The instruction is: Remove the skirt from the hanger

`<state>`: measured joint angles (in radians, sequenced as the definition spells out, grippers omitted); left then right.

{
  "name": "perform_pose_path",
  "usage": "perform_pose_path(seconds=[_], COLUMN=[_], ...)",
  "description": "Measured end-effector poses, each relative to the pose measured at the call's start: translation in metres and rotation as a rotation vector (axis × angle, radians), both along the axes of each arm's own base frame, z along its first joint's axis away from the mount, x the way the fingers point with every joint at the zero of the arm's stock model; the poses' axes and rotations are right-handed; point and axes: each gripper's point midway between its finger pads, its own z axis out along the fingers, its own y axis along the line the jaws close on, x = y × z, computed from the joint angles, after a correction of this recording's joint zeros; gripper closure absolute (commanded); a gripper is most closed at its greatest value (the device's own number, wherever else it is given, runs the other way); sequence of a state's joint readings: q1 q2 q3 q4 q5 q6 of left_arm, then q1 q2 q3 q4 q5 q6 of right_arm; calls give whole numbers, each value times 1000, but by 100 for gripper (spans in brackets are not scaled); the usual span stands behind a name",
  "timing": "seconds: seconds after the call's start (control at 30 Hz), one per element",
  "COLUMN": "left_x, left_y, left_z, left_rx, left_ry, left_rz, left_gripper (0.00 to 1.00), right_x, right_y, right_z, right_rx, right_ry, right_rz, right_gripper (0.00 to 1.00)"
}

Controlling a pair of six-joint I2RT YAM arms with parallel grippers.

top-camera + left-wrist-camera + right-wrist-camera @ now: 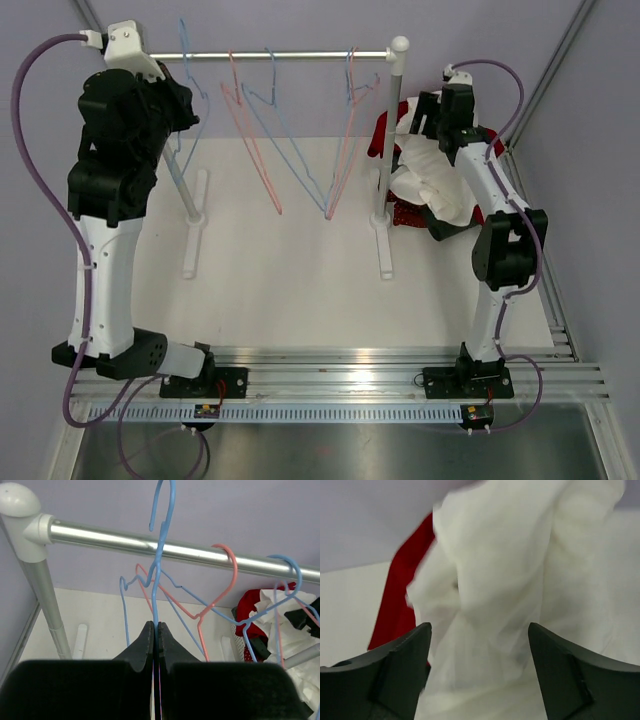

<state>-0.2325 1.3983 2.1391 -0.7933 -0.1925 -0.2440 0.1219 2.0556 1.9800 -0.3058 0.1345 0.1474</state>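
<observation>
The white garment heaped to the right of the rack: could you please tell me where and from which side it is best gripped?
Probably pinch the raised fold of the white garment facing the right tool, coming straight on. The soft cloth bunches up there, the red cloth lies off to its left, and the open jaws frame it.

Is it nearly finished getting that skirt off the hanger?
Nearly, it seems. Done: the white skirt lies crumpled right of the rack, off any hanger. In hand: the left gripper pinches a bare blue hanger; the right gripper is open by the skirt. Left: probably only pulling the arms away.
</observation>
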Motion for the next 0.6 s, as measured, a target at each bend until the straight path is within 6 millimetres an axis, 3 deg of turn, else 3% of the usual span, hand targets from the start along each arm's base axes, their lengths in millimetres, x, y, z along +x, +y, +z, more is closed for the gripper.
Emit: perform_pose_path(seconds=[0.07, 0.17, 0.3, 0.37, 0.4, 0.43, 0.53, 0.6], left_x=[9, 19, 18, 12, 8, 1, -19, -32], left_y=[-2, -4, -5, -4, -3, -1, 3, 7], left_z=[-7, -22, -48, -56, -58, -60, -57, -51], left_rx=[5, 8, -1, -5, -8, -9, -7, -9], left_ry=[18, 42, 93, 101, 103, 105, 93, 72], left_rz=[1, 1, 5, 5, 5, 5, 4, 2], left_gripper=[100, 100, 98, 87, 77, 52, 20, 14], right_x=[-26, -62, -102, -119, -127, -135, -163, -182], right_y=[2, 1, 1, 0, 0, 0, -2, -4], right_z=[-26, -39, -17, 7, 20, 36, 81, 104], right_rx=[25, 57, 101, 119, 128, 137, 157, 165], right_ry=[67, 99, 54, 2, -25, -59, -151, -198], right_rz=[10, 5, 11, 15, 18, 24, 36, 40], right_gripper=[1, 1, 1, 1, 0, 1, 1, 0])
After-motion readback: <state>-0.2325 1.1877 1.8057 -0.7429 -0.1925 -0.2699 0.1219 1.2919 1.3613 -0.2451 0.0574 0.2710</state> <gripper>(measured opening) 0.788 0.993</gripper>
